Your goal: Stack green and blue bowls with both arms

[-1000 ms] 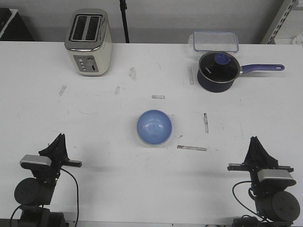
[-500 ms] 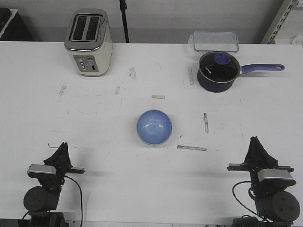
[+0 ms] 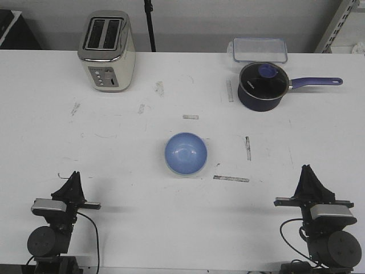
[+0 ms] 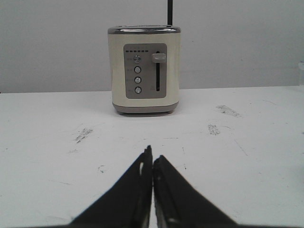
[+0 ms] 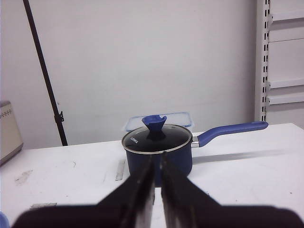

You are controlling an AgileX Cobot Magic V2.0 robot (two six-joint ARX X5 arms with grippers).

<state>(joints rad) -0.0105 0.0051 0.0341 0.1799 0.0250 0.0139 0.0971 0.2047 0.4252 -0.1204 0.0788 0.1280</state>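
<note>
Blue bowl [image 3: 186,153], seemingly stacked, lies between both distant pincers.

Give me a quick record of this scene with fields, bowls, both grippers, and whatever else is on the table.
bowls: blue bowl mid-table, upright, a pale rim showing beneath its near edge; green bowl not separately visible
left gripper: shut, empty, near table edge
right gripper: shut, empty, near table edge
toaster: far left
saucepan: far right, lid on
clear container: behind saucepan

Bright, even overhead light — the white table [image 3: 125,154] nearly washes out; shadows soft, focus sharp, wrist views slightly grainy beyond the fingers.
</note>
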